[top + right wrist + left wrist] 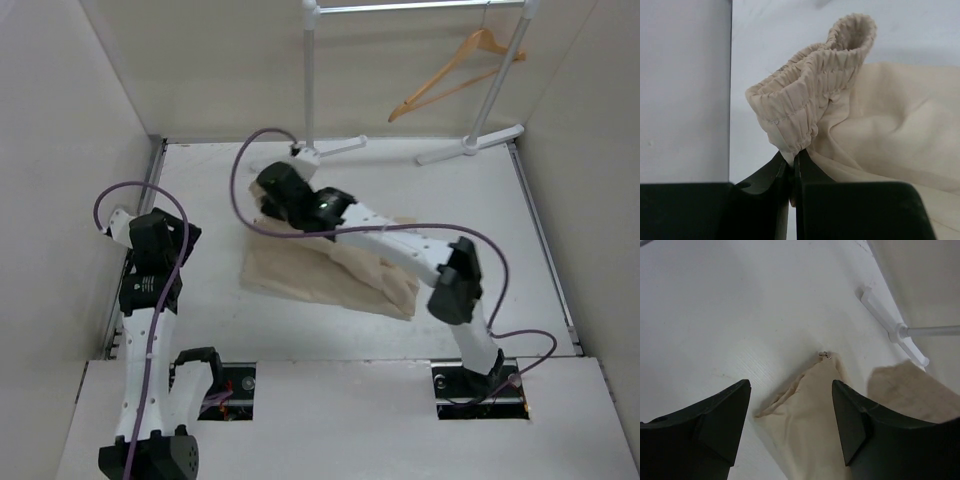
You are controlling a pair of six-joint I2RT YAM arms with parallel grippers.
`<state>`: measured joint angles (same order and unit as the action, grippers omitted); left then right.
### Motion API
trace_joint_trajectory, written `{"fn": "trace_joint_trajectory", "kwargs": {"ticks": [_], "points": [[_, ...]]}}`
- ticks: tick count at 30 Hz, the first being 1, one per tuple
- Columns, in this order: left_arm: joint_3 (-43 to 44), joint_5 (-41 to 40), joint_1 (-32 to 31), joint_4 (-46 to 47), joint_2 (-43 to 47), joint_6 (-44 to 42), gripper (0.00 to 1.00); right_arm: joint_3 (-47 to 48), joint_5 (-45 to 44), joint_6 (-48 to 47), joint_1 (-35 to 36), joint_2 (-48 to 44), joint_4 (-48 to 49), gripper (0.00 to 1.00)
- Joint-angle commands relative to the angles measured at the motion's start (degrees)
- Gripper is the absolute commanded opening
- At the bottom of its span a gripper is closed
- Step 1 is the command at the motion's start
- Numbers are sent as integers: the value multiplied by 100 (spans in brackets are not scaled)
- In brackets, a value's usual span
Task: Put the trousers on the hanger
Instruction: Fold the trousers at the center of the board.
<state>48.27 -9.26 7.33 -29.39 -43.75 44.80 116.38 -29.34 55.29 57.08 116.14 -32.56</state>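
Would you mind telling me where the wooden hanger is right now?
In the top external view, the hanger hangs on the white clothes rack at the far right, well apart from the trousers lying in the middle.

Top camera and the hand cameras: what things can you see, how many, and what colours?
trousers: one, beige, crumpled mid-table under the right arm
hanger: one, orange-tan wood, hanging on the rack, far right
rack: one, white, at the table's far edge
table: one, white, under everything
cables: two, purple, one looping along each arm
arms: two, white and black, bases at the near edge
left hand: one, black, open above the table by a trouser corner
right hand: one, black, shut on the trousers' gathered edge
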Motion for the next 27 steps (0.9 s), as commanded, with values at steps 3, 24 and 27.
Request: {"fn": "trace_joint_trajectory", "kwargs": {"ticks": [3,24,27], "points": [[244,-374,255,-163,121,-155,65,1220,403,817,852,1332,-681,42],[-28,-972,-3768,1847,-2268,582,65,-7223,2099,-431,-1599,-4731,1567,15],[-308,-956,-3832,2392,-2822,749,65,-7839,2231,-160,-1704,-4977,1700,16]]}}
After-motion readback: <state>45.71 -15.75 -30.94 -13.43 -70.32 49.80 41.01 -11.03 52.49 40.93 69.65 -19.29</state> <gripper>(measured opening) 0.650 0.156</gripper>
